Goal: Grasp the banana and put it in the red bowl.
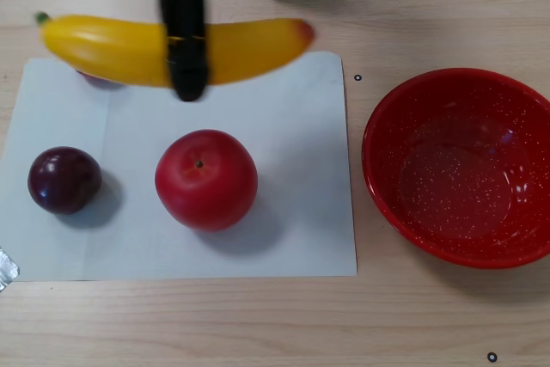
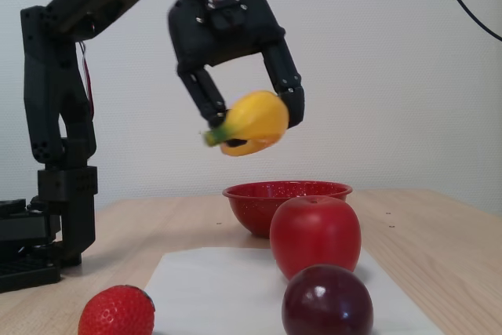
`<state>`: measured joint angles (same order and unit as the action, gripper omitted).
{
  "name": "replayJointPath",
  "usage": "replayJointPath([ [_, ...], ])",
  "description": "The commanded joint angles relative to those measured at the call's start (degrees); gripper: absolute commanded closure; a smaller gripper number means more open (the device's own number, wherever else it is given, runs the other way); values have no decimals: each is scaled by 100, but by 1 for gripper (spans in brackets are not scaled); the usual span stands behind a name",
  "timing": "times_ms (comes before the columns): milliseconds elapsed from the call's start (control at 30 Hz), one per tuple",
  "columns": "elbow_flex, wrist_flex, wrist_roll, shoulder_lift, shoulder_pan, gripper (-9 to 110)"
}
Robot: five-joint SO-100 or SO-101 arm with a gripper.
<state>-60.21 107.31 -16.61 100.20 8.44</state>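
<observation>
The yellow banana (image 2: pixel 251 121) hangs in the air, clamped across its middle by my black gripper (image 2: pixel 252 119), well above the table in the fixed view. Seen from the other view, the banana (image 1: pixel 103 49) lies crosswise over the white sheet's far edge, green stem left, orange tip right, with a gripper finger (image 1: pixel 186 49) across its middle. The red bowl (image 1: pixel 460 165) sits empty on the wood to the right of the sheet; in the fixed view the red bowl (image 2: pixel 259 208) stands below and slightly behind the banana.
A red apple (image 1: pixel 206 180) and a dark plum (image 1: pixel 64 180) rest on the white paper sheet (image 1: pixel 292 212). A strawberry (image 2: pixel 116 311) lies at the front left in the fixed view. The arm's base (image 2: pixel 55 217) stands at the left.
</observation>
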Motion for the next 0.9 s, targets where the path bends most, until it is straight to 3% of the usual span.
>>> replayJointPath([
  [0, 308, 193, 272, 1143, -343, 101],
  [467, 413, -114, 1600, 1195, -3015, 101],
  [867, -1573, -3401, 1459, 1063, -4008, 101],
])
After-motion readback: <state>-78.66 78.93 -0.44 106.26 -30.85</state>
